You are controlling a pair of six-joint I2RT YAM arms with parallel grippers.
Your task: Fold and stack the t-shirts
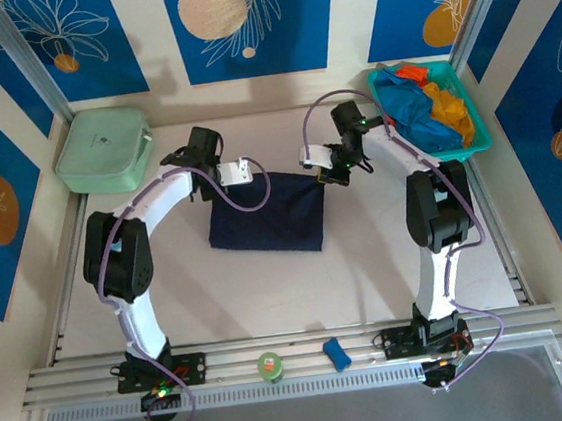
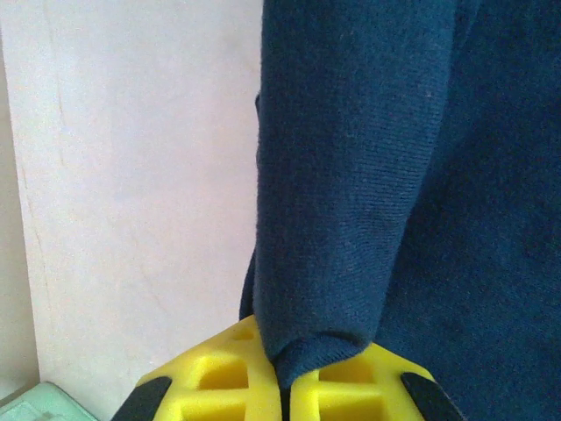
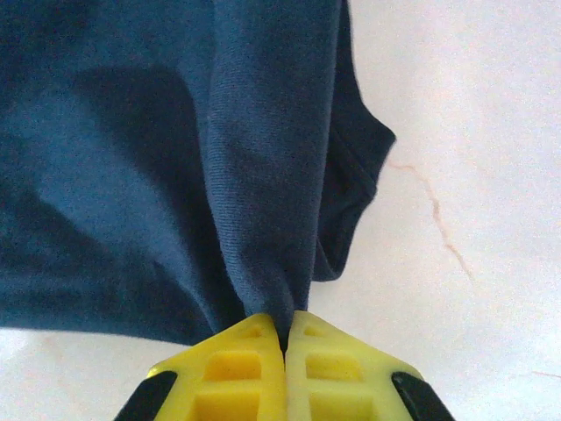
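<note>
A dark navy t-shirt [image 1: 266, 215] lies as a folded rectangle in the middle of the table, its far edge lifted. My left gripper [image 1: 229, 179] is shut on its far left corner; in the left wrist view the navy cloth [image 2: 368, 175] is pinched between the yellow fingers [image 2: 219, 377]. My right gripper [image 1: 325, 171] is shut on the far right corner, and the right wrist view has the navy cloth [image 3: 175, 158] squeezed between its yellow fingers [image 3: 342, 368]. More t-shirts, bright blue [image 1: 414, 116] and orange [image 1: 451, 110], are heaped in the teal basket [image 1: 478, 124].
A pale green plastic box [image 1: 104, 149] stands at the back left. On the front rail sit a small green roll [image 1: 269, 367] and a small blue object [image 1: 335, 354]. Bare table lies in front of the navy shirt.
</note>
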